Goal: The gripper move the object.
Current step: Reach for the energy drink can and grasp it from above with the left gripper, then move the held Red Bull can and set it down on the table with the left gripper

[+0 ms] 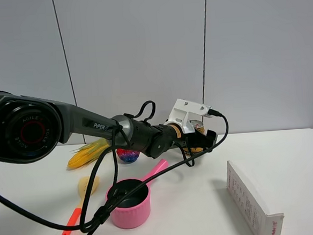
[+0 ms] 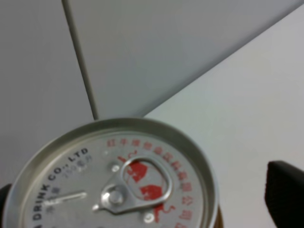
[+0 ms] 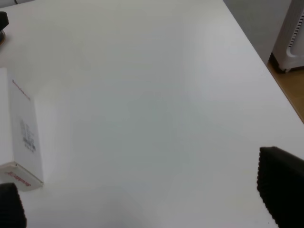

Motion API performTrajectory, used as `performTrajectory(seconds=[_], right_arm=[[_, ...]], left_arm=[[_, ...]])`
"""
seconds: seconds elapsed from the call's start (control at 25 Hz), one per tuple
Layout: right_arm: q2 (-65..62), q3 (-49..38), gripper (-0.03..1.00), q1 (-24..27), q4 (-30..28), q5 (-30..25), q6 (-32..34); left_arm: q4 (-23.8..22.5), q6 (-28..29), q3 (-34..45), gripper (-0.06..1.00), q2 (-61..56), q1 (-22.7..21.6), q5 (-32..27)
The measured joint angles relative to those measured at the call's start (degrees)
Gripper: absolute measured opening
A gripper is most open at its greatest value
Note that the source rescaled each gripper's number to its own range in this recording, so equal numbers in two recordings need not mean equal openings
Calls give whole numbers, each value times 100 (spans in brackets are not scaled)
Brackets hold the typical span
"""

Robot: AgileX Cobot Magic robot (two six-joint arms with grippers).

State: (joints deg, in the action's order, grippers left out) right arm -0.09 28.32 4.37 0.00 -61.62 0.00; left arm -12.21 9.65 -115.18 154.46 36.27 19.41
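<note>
1. In the high view, the left arm [image 1: 92, 124], marked "PIPER", reaches from the left over the white desk [image 1: 288, 156] toward its far edge.
   - The left gripper [image 1: 201, 139] sits under a white bracket [image 1: 186, 114].
   - The gold can [image 1: 199, 127] shows between the jaws. Its silver top faces up and its long axis is vertical.
   - The can's base is hidden, so I cannot tell whether it rests on the desk.
   - Just beside the arm lie a yellow toy corn [image 1: 86, 153] and a multicoloured ball [image 1: 128, 155].
   - Nearer the camera are a pink saucepan [image 1: 130, 212] and an orange utensil [image 1: 74, 214].
   - A white box [image 1: 251, 199] lies well apart on the right, and a grey panelled wall [image 1: 140, 43] stands behind.
2. In the left wrist view, the can's lid faces the camera. It shows the pull tab, the red bulls, red characters and "DRINK CO., LTD".
   - The jaws stand wide. One black jaw is clear of the rim with desk showing between them.
   - The other jaw is only a sliver at the opposite edge.
   - Behind the can, the desk meets the wall along a diagonal edge.
3. In the right wrist view, the right gripper [image 3: 142, 168] hangs over the desk with its jaws wide and only desk between them.
   - The white box lies to one side.
   - Past the desk's edge are a wooden floor [image 3: 287, 90] and a white slatted appliance [image 3: 294, 33].
</note>
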Motion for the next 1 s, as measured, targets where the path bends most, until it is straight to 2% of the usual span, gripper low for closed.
performTrajectory(seconds=[0.08,0.12,0.16,0.2,0.24,0.32,0.52,0.64,0.76,1.0], right_arm=[[0,0,100,0,0,0,0],[0,0,100,0,0,0,0],[0,0,100,0,0,0,0],[0,0,100,0,0,0,0],[0,0,100,0,0,0,0],[0,0,100,0,0,0,0],[0,0,100,0,0,0,0],[0,0,100,0,0,0,0],[0,0,100,0,0,0,0],[0,0,100,0,0,0,0]], left_arm=[[4,6,0,98,0,0,0],[4,17,0,89,0,0,0],[4,25,0,66,0,0,0],[4,25,0,29,0,0,-16],[-5,25,-4,0,0,-8,-37],[-57,4,-30,5,0,-8,-155],[-132,4,-88,4,-50,-13,-403],[-167,36,-77,4,-194,-13,-774],[-217,324,-58,4,-493,-7,-1528],[-222,1302,-26,4,-1554,147,-2968]])
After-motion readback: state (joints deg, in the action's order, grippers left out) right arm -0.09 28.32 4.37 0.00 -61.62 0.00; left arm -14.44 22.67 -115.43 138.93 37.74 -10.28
